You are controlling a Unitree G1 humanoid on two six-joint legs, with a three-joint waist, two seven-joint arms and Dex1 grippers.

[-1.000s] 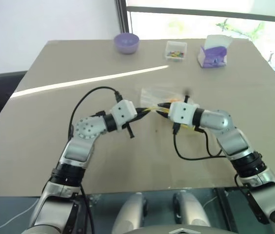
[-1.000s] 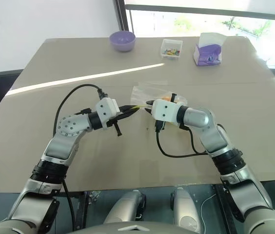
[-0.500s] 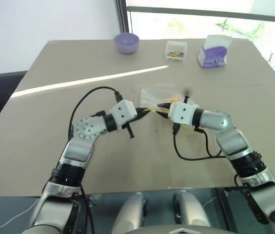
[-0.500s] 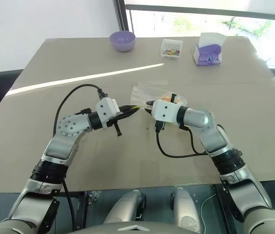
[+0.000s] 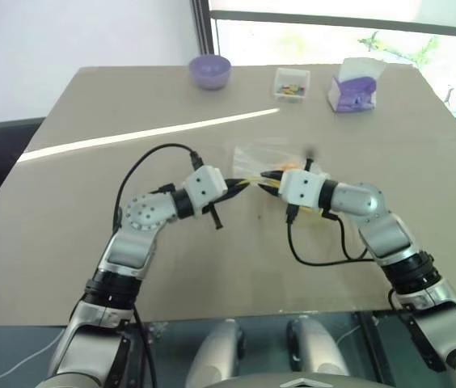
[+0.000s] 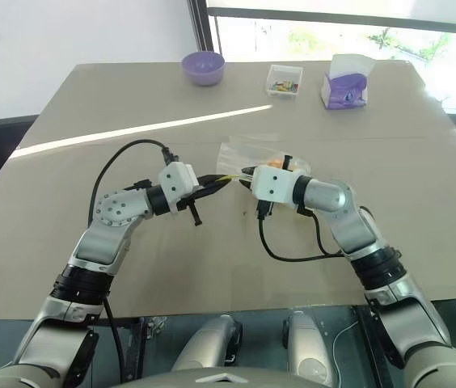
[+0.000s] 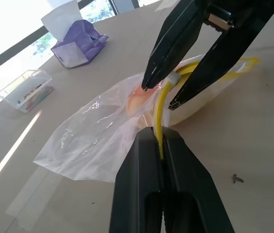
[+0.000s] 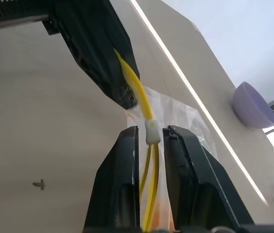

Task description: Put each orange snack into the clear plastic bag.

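Observation:
The clear plastic bag (image 7: 91, 133) lies crinkled at the table's middle, its yellow seal strip (image 7: 162, 104) lifted between both grippers. My left gripper (image 7: 160, 132) is shut on one end of that strip. My right gripper (image 8: 150, 132) is open around the small white slider (image 8: 150, 131) riding the strip, facing the left gripper (image 5: 241, 185) almost tip to tip. An orange snack (image 7: 138, 97) shows through the plastic, inside the bag, behind the right gripper (image 5: 270, 175). Its grid pattern is hidden by folds.
Along the far edge of the table stand a purple bowl (image 5: 210, 70), a small clear box of colourful bits (image 5: 292, 84) and a purple-and-white carton (image 5: 356, 84). A bright strip of sunlight (image 5: 147, 133) crosses the tan tabletop (image 5: 74, 210).

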